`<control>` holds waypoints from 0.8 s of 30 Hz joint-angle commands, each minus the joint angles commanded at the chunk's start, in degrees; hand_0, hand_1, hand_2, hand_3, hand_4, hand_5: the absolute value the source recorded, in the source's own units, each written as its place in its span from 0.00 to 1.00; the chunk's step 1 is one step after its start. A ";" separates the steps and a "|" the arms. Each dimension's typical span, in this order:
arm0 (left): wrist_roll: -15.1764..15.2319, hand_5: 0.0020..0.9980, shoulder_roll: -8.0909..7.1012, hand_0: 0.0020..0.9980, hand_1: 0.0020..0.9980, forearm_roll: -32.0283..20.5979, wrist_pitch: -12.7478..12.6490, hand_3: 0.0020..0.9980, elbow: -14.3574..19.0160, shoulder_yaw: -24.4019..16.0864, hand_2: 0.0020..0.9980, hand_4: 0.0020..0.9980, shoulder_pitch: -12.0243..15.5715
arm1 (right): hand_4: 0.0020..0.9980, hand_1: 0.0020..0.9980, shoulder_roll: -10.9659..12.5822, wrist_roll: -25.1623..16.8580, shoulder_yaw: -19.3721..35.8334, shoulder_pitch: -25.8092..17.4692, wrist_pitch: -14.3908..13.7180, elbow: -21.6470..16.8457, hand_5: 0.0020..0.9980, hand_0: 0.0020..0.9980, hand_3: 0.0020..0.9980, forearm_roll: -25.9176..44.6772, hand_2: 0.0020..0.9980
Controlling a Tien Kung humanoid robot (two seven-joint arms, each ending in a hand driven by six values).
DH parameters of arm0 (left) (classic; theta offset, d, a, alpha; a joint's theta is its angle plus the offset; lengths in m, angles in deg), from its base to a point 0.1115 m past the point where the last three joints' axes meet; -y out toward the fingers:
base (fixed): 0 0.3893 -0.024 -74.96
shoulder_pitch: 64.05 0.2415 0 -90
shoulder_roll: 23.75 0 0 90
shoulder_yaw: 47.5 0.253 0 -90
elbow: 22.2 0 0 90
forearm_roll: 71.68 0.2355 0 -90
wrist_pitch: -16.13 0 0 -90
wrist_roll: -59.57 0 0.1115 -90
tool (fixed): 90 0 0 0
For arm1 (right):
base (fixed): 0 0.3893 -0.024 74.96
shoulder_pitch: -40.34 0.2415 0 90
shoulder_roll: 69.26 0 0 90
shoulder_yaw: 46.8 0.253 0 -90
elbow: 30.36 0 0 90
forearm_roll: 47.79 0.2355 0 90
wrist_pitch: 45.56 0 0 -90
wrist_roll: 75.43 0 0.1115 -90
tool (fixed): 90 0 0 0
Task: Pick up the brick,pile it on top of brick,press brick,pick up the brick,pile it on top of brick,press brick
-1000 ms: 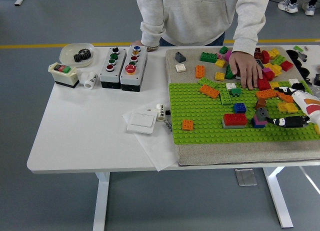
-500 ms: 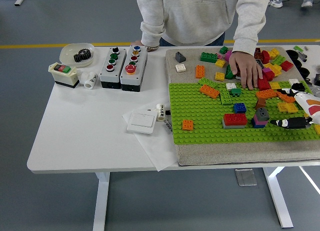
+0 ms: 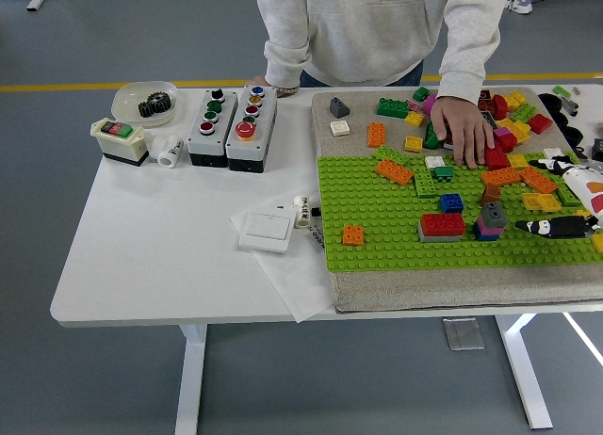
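White table (image 3: 160,256) on grey floor; green baseplate (image 3: 386,223) sits on a beige mat (image 3: 452,289) at right. Left of the mat: white wall switch (image 3: 266,230), two grey button boxes (image 3: 232,126), a bowl with a black gear (image 3: 144,103). A person stands at the far side, one hand (image 3: 464,132) flat on loose bricks behind the plate. Red brick on grey brick (image 3: 442,227) stands on the plate, long axis left-right; blue brick (image 3: 452,202) just behind it, small multicolour stack (image 3: 490,222) beside it. Right hand (image 3: 563,226) enters from the right edge, dark fingers pointing left toward that stack, not touching; fingers look loosely extended, holding nothing.
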 joint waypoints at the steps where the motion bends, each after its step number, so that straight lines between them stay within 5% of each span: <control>1: -0.05 0.64 0.00 0.76 0.80 0.16 0.02 0.68 0.01 -0.05 0.79 0.77 0.07 | 1.00 0.84 0.22 0.51 1.14 -0.78 1.11 -1.76 0.33 0.87 0.89 0.00 0.86; 5: -0.18 0.64 -0.04 0.76 0.80 0.53 0.09 0.68 0.03 -0.19 0.79 0.77 0.20 | 1.00 0.84 1.11 2.58 3.06 -2.74 2.53 -6.58 0.33 0.87 0.89 0.55 0.86; 6: -0.21 0.64 -0.05 0.76 0.80 0.65 0.11 0.68 0.03 -0.25 0.79 0.77 0.24 | 0.75 0.78 1.44 3.05 3.28 -3.24 2.12 -7.78 0.21 0.78 0.82 0.68 0.81; 11: -0.28 0.64 -0.05 0.76 0.80 1.12 0.12 0.68 0.00 -0.61 0.79 0.77 0.42 | 0.75 0.78 2.84 4.17 3.95 -5.04 -0.02 -13.37 0.21 0.78 0.82 1.93 0.81; 12: -0.28 0.64 -0.02 0.76 0.80 1.25 0.08 0.68 -0.03 -0.81 0.79 0.77 0.46 | 0.47 0.71 3.28 4.11 3.90 -5.34 -0.06 -14.84 0.17 0.69 0.59 2.40 0.72; 24: -0.45 0.64 -0.08 0.77 0.80 2.41 0.18 0.68 -0.03 -1.50 0.79 0.77 0.63 | 0.43 0.67 5.77 5.28 0.14 -5.41 3.25 -24.34 0.19 0.68 0.57 1.02 0.69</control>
